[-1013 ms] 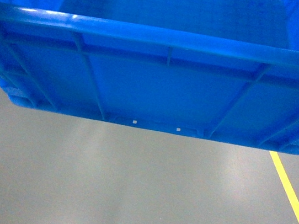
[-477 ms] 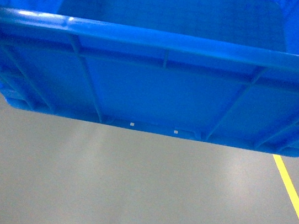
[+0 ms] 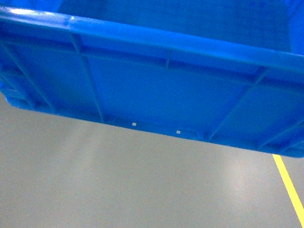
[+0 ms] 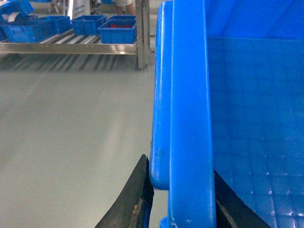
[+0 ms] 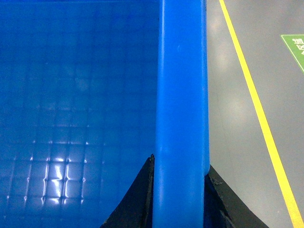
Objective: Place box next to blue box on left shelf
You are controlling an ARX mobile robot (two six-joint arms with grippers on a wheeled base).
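Observation:
The box (image 3: 156,86), a big bright-blue ribbed crate, fills the upper half of the head view and hangs above the grey floor. My left gripper (image 4: 179,166) is shut on its left rim (image 4: 190,118), with one black finger (image 4: 140,190) outside the wall and the other inside. My right gripper (image 5: 180,161) is shut on the right rim (image 5: 180,95) in the same way. The left shelf (image 4: 71,47) shows far off at the top left of the left wrist view, with several blue boxes (image 4: 117,31) on its rollers.
A yellow floor line (image 3: 294,196) runs along the right, also in the right wrist view as the yellow line (image 5: 256,104), beside a green floor marking (image 5: 294,47). The shelf's steel post (image 4: 140,33) stands at its right end. A person's legs (image 4: 124,5) show behind it.
The box stays held in both grippers at almost the same place. The yellow floor line drifted slightly right and then back.

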